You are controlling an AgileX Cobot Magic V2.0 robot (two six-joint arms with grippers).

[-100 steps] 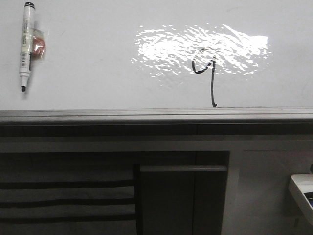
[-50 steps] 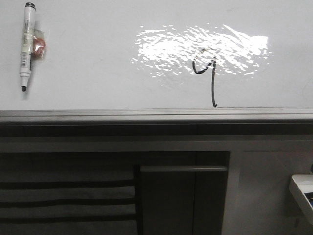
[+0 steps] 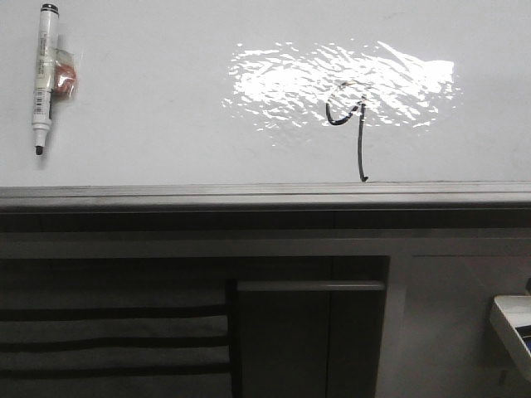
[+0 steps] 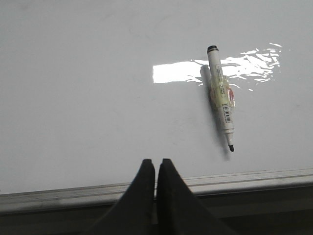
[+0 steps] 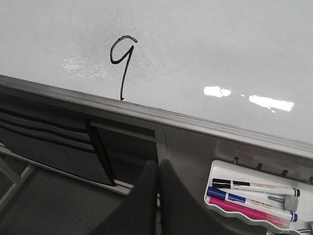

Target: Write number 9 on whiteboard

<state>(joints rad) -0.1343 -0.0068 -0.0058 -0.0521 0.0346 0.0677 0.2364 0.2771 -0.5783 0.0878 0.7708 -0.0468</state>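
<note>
**9 on board, both arms clear: check and finish**

- 9 (image 3: 353,124) sits on the whiteboard (image 3: 166,149), right of centre in the front view, loop inside the glare patch, tail running down to just above the grey edge strip (image 3: 265,194). In the right wrist view 9 (image 5: 122,61) reads cleanly: small open loop, long straight tail.
- Marker (image 3: 43,75) lies flat on the board at far left, well apart from the figure, tip uncapped. Nothing grips it.
- Left pincer (image 4: 156,169): jaws pressed together, empty, below the board edge, near the marker (image 4: 221,98) but not touching.
- Right pincer (image 5: 157,169): also closed, empty, low in front of the cabinet. Pen tray (image 5: 254,200) with spare markers just beside it.
- Judgement: writing looks done. Loop is not fully closed at top; legible enough, a retouch risks smearing.
- To finish well: keep both arms off the glossy surface, avoid brushing wet ink, leave the marker where it lies.
</note>
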